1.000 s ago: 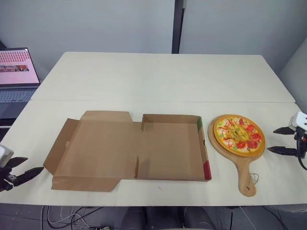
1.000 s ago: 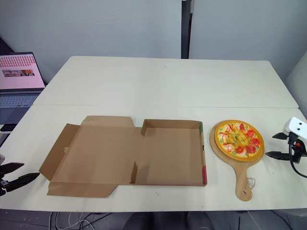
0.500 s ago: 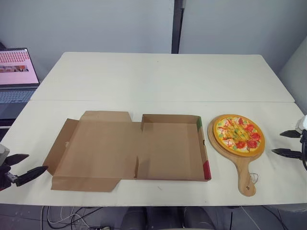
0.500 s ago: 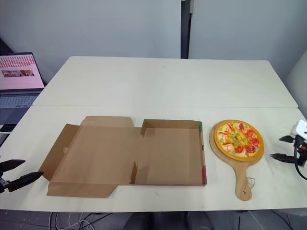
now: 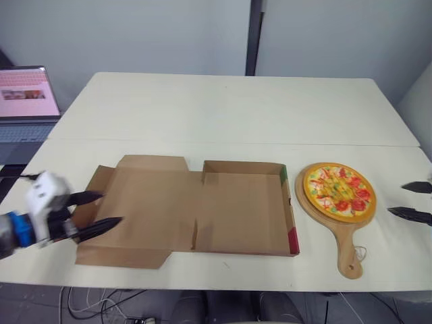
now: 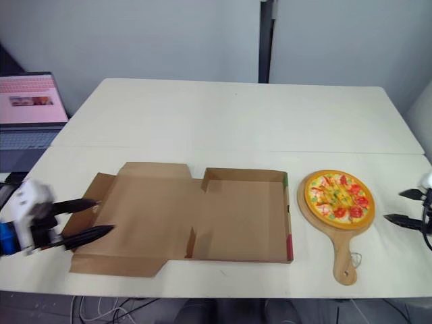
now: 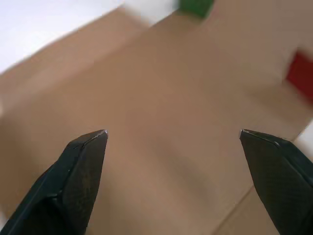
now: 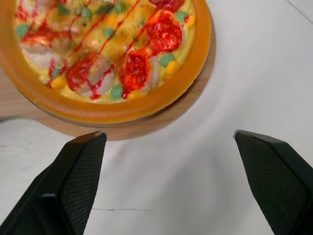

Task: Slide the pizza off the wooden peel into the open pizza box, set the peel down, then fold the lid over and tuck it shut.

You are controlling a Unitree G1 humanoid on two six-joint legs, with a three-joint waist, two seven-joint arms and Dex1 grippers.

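I take the pizza box (image 5: 243,206) as my reference: it lies open on the table (image 5: 223,108), its tray empty, and its lid (image 5: 145,209) is folded out flat on the left side of the tray. The right wall of the tray carries a green mark at the far end and a red mark (image 5: 291,237) at the near corner. The pizza (image 5: 339,191) sits on the round head of the wooden peel (image 5: 347,243), just beside the right wall of the box; whether the peel touches the cardboard I cannot tell. The handle of the peel points to the near edge of the table, a little away from the box. The left gripper (image 5: 110,208) is at the outer left end of the lid, its two black fingers spread apart and holding nothing, with the tips over the brown cardboard; from the left wrist view I see the same cardboard between the fingers (image 7: 83,161), but I cannot tell if they touch it. The right gripper (image 5: 397,198) is on the side of the pizza away from the box, also with fingers wide apart and empty, above bare table and apart from the peel. In the right wrist view the rim of the pizza lies ahead of the fingers (image 8: 80,166). A laptop (image 5: 27,94) stands far to the left of the box, beyond the table edge
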